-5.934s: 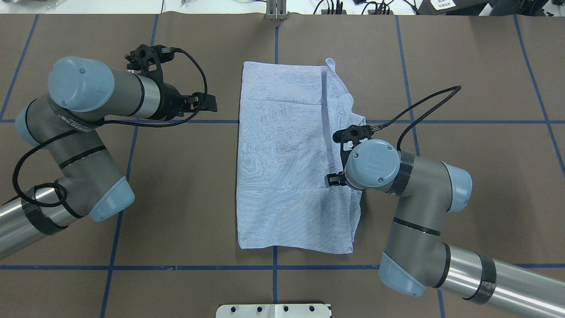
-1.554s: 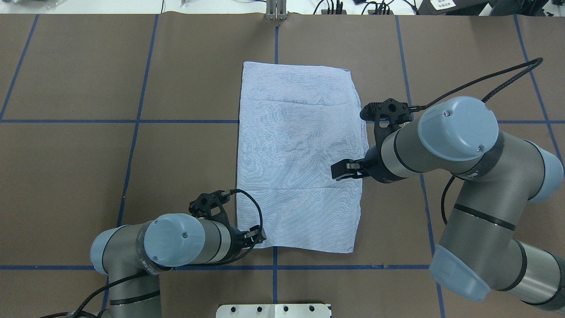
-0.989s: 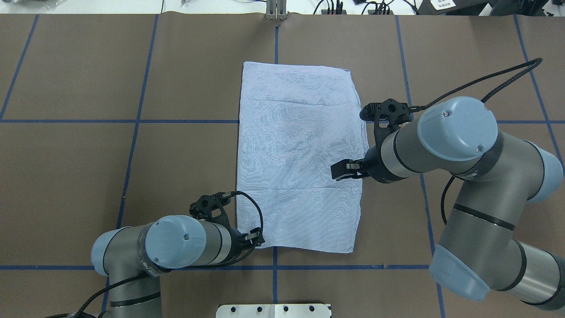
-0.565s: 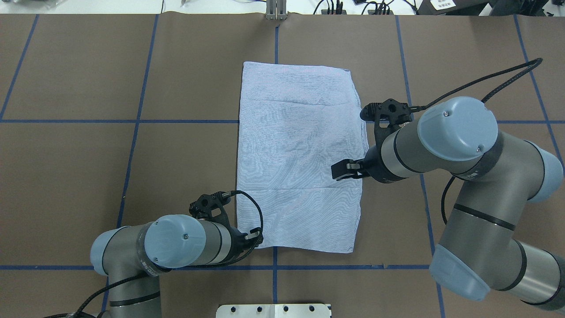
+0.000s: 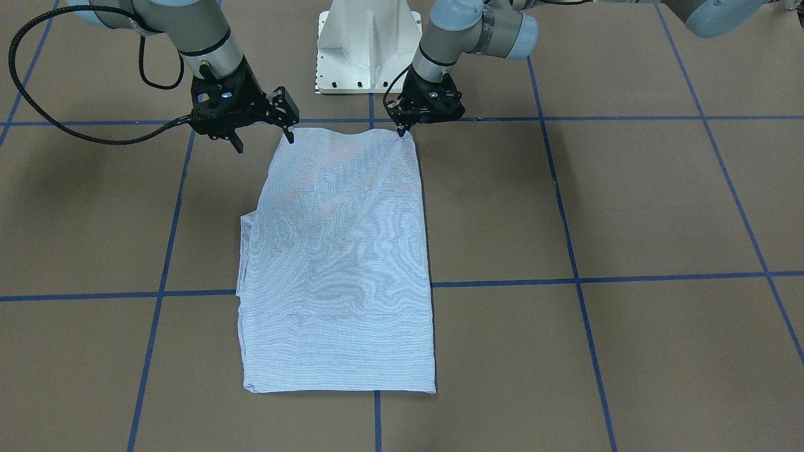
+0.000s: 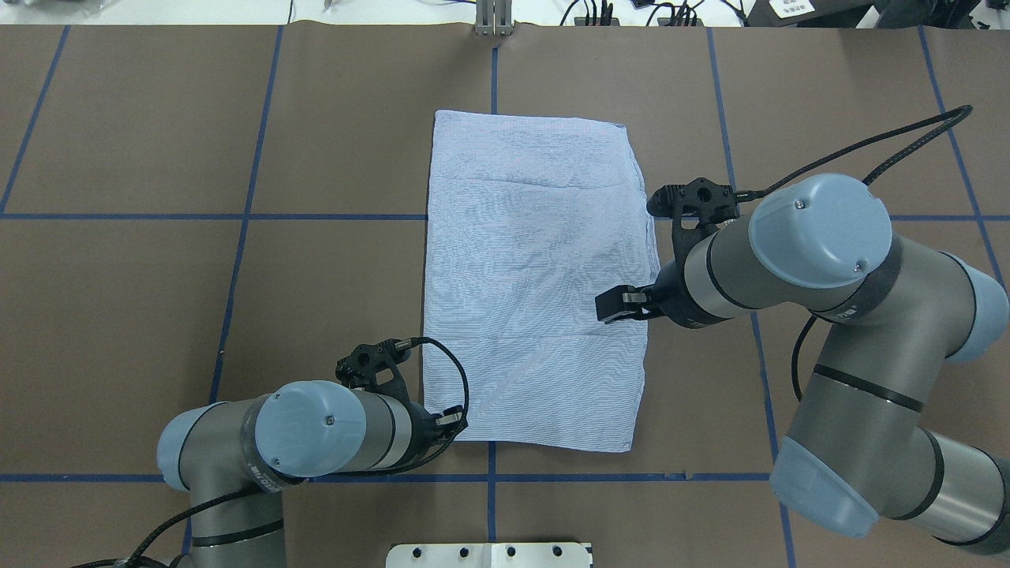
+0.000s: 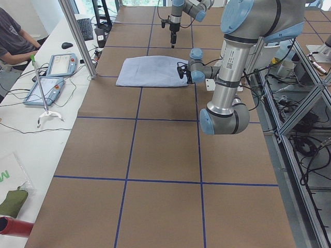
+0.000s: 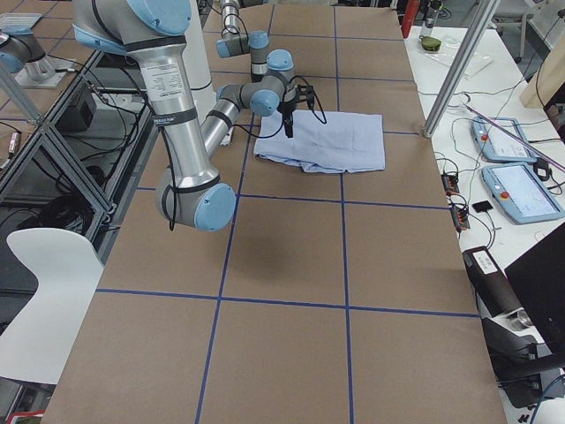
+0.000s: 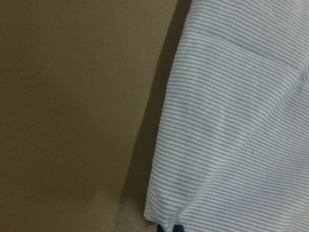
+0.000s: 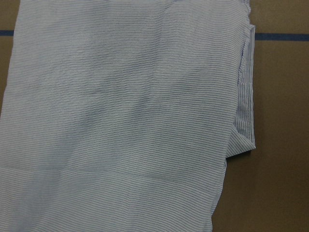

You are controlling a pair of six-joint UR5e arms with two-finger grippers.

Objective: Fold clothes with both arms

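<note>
The light blue-and-white striped shirt (image 6: 529,276) (image 5: 339,263) lies folded in a long rectangle in the middle of the table. My left gripper (image 6: 456,422) (image 5: 401,130) sits low at the shirt's near left corner, shut on that corner. A crease runs from it into the cloth. The left wrist view shows the shirt's edge (image 9: 241,121) and that corner close up. My right gripper (image 5: 264,139) (image 6: 619,304) hangs open above the near right part of the shirt, holding nothing. The right wrist view looks down on the flat cloth (image 10: 120,111).
The white pedestal base (image 5: 367,44) stands just in front of the shirt's near edge. Blue tape lines (image 6: 237,215) cross the brown table cover. In the left side view a person (image 7: 13,39) sits beside tablets (image 7: 62,64) on a white bench beyond the table.
The right flap was laid flat, and my right gripper let go and rose. My left arm swung to the near left corner, then edged slightly left and back during the last second.
</note>
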